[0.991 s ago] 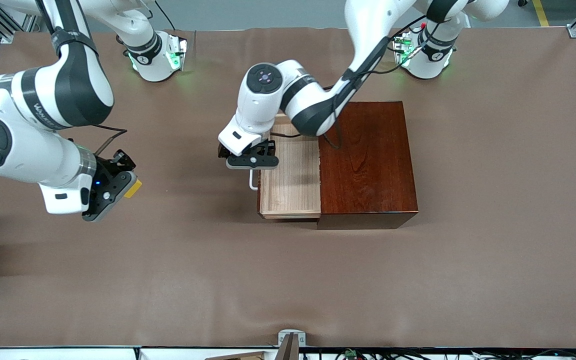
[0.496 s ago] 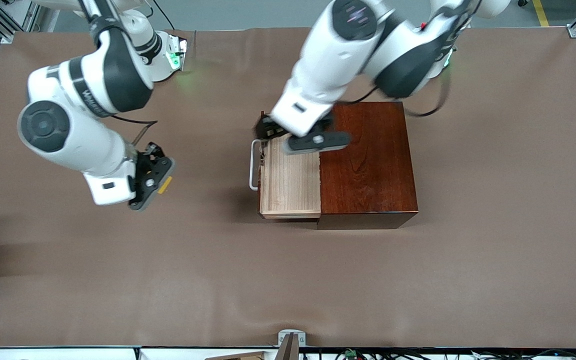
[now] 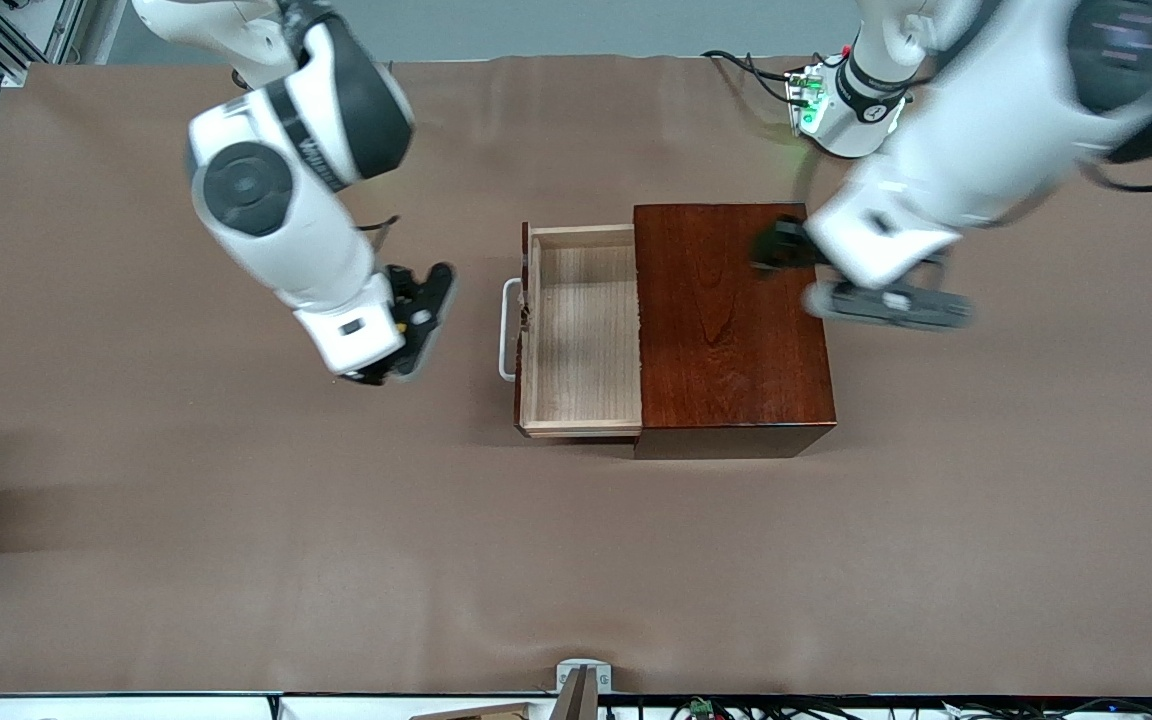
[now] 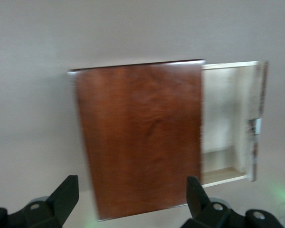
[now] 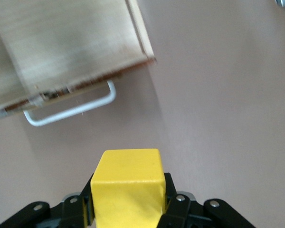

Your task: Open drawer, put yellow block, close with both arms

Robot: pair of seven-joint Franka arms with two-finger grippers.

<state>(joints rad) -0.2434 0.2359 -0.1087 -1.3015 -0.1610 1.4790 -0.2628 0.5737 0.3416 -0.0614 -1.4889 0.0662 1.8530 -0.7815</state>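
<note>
The pale wood drawer [image 3: 581,330] stands pulled out of the dark reddish-brown box [image 3: 731,320], its white handle [image 3: 507,330] toward the right arm's end. The drawer is empty. My right gripper [image 3: 414,325] is shut on the yellow block [image 5: 128,187] and hangs over the table beside the handle [image 5: 71,110]. In the front view the block is hidden by the gripper. My left gripper [image 3: 881,300] is open and empty, up over the box's edge at the left arm's end; its wrist view shows the box top [image 4: 140,137] and the open drawer [image 4: 228,118].
Brown cloth covers the table [image 3: 336,560]. The arm bases [image 3: 841,105] glow green along the table's edge farthest from the front camera. A small bracket [image 3: 581,680] sits at the nearest edge.
My right gripper has carried the yellow block from the right arm's end toward the drawer handle. My left gripper has left the drawer handle and swung up across the box to the left arm's end.
</note>
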